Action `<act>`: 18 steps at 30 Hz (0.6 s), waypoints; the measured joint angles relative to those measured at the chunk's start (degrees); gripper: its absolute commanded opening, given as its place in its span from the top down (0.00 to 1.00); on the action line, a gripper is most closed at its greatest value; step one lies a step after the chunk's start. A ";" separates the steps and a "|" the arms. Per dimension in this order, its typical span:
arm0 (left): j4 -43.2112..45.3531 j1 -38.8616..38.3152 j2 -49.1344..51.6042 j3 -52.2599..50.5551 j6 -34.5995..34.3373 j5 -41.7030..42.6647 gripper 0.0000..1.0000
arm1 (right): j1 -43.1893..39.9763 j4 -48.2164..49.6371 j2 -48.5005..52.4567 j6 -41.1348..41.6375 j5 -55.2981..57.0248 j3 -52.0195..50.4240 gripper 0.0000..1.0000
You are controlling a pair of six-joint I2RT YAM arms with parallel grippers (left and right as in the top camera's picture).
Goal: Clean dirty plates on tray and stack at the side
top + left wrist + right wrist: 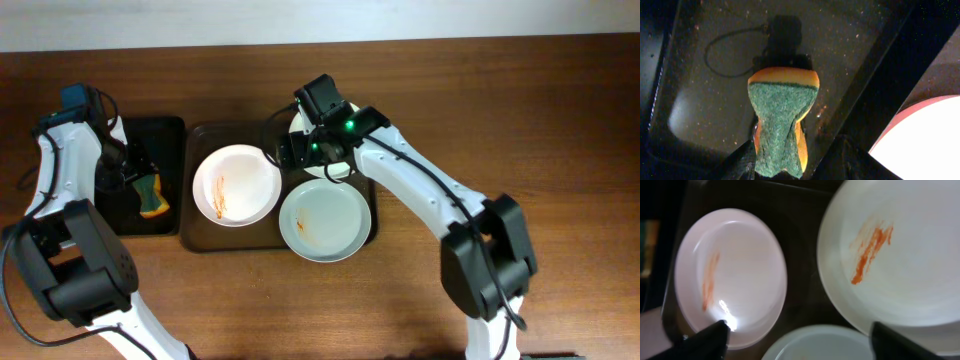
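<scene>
The dark brown tray (197,238) holds three dirty plates. A white plate (237,185) with an orange smear lies at its left, also in the right wrist view (730,275). A faintly bluish plate (325,222) lies at front right and shows a smear (895,255). The third plate (336,170) is mostly hidden under my right gripper (300,150), and its rim shows between the fingers (825,345). My right gripper (805,340) is open and empty above the plates. My left gripper (140,180) is part open above a green and yellow sponge (782,115) on the black tray.
The smaller black tray (165,130) stands left of the brown tray, and its wet floor (715,75) lies under the sponge (152,197). The white plate's edge (925,140) shows at the right of the left wrist view. Wooden table (560,120) surrounds both trays.
</scene>
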 measured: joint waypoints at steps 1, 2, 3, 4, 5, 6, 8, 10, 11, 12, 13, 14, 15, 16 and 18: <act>0.20 0.00 0.00 0.00 0.74 0.00 0.46 | -0.17 0.96 2.14 1.09 -0.24 -0.07 0.18; 0.20 0.00 0.00 0.00 1.22 0.02 0.46 | -0.31 1.33 3.26 1.90 -0.39 -0.13 0.21; 0.22 0.00 0.00 0.00 1.73 0.00 0.46 | -0.35 1.73 4.31 2.69 -0.68 -0.39 0.23; 0.20 0.00 0.00 0.00 2.19 0.00 0.46 | -0.35 1.79 4.96 3.50 -1.27 -0.44 0.25; 0.20 0.00 0.00 0.00 2.60 0.00 0.46 | -0.33 2.08 5.29 3.91 -1.68 -0.44 0.26; 0.24 0.00 0.00 0.00 2.82 0.00 0.46 | -0.13 2.80 5.33 4.26 -1.92 -0.44 0.30; 0.52 0.00 0.00 0.00 3.23 0.00 0.46 | 0.52 4.66 5.33 4.70 -2.14 -0.44 0.47; 0.61 0.00 0.00 0.00 3.26 0.00 0.46 | 1.79 5.75 5.33 4.90 -2.36 -0.44 0.54; 0.61 0.00 0.00 0.00 3.26 0.02 0.46 | 2.64 6.27 5.38 5.35 -2.27 -0.44 0.56; 0.59 0.00 0.00 0.00 3.26 0.00 0.46 | 3.63 7.02 5.79 6.51 -1.57 -0.44 0.57; 0.57 0.00 0.00 0.00 3.26 0.00 0.46 | 3.98 7.26 6.21 6.97 -1.33 -0.44 0.59; 0.57 0.00 0.00 0.00 3.26 0.00 0.46 | 4.39 7.50 6.88 7.52 -1.07 -0.44 0.61; 0.57 0.00 0.00 0.00 3.26 0.00 0.46 | 4.72 7.80 7.91 8.17 -0.96 -0.44 0.64; 0.57 0.00 0.00 0.00 3.26 0.00 0.46 | 4.92 7.78 8.68 8.76 -0.81 -0.44 0.64; 0.57 0.00 0.00 0.00 3.26 0.00 0.46 | 5.11 8.22 10.51 9.53 -0.48 -0.44 0.67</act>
